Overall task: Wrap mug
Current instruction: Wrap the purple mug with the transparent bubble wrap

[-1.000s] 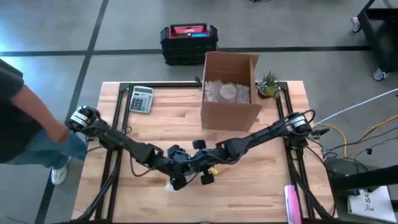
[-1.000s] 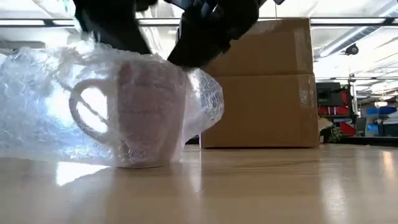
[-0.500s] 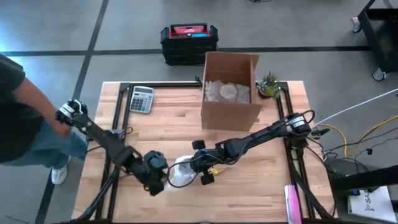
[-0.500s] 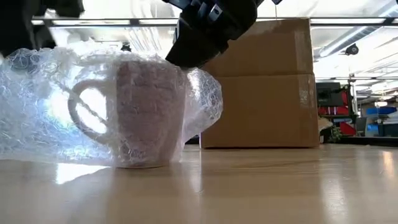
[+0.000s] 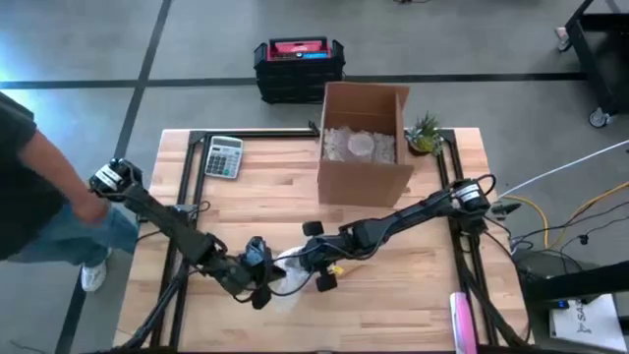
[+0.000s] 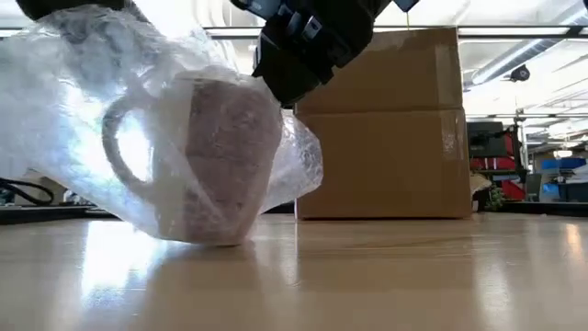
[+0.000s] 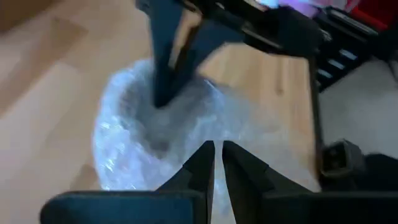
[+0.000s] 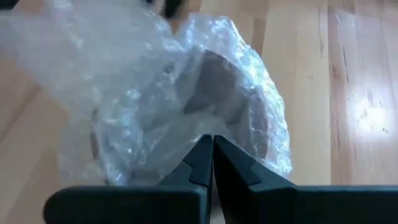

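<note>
Mug (image 6: 225, 161) sits tilted on the worktop (image 5: 393, 295), near-centre, handle (image 6: 119, 156) toward the left in the low view, base lifted on the handle side. It's covered in clear bubble wrap (image 6: 73, 101), which bunches up high over the handle side and trails off behind the other side; pale body shows through the plastic. In the high view the bundle (image 5: 288, 272) lies between the two claws, well near of the box (image 5: 362, 147). Right claw (image 8: 212, 144) is clenched, fingers pressed together, pinching a fold of wrap right at the mug's rim side; in the high view it (image 5: 313, 264) touches the bundle from the right. Left claw (image 7: 217, 152) is nearly closed, thin gap between fingers, tips on the wrap at the bundle's left; can't tell if it really grips a fold. It shows at (image 5: 257, 275) in the high view. Calculator (image 5: 223, 155) on far-left of worktop, plant (image 5: 425, 133) beside the box, person (image 5: 29, 187) standing at the left edge.
</note>
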Controlling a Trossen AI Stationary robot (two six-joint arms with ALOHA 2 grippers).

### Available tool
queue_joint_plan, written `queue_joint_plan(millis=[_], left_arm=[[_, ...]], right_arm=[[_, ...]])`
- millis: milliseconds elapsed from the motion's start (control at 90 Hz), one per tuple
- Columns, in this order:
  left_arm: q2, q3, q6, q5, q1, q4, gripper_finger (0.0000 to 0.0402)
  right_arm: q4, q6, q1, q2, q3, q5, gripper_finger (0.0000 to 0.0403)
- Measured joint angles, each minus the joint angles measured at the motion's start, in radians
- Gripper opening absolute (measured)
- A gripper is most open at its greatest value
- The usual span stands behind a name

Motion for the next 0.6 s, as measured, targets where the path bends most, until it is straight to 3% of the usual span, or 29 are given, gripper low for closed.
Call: queue_joint_plan(millis=[189,411,600], left_arm=[[0.068,-0.024,-0.033,0.043,0.058,0.022,0.002],[0.121,-0.026,-0.048,0.059,0.069,0.056,0.002],[0.108,-0.021,-0.019,0.06,0.07,0.074,0.002]], right_arm=[[0.002,0.008,0.002,-0.005,0.001,-0.005,0.0],[-0.143,-0.028,0.004,-0.099,0.042,-0.008,0.0],[-0.038,-0.045,0.029,-0.083,0.065,-0.08,0.0]])
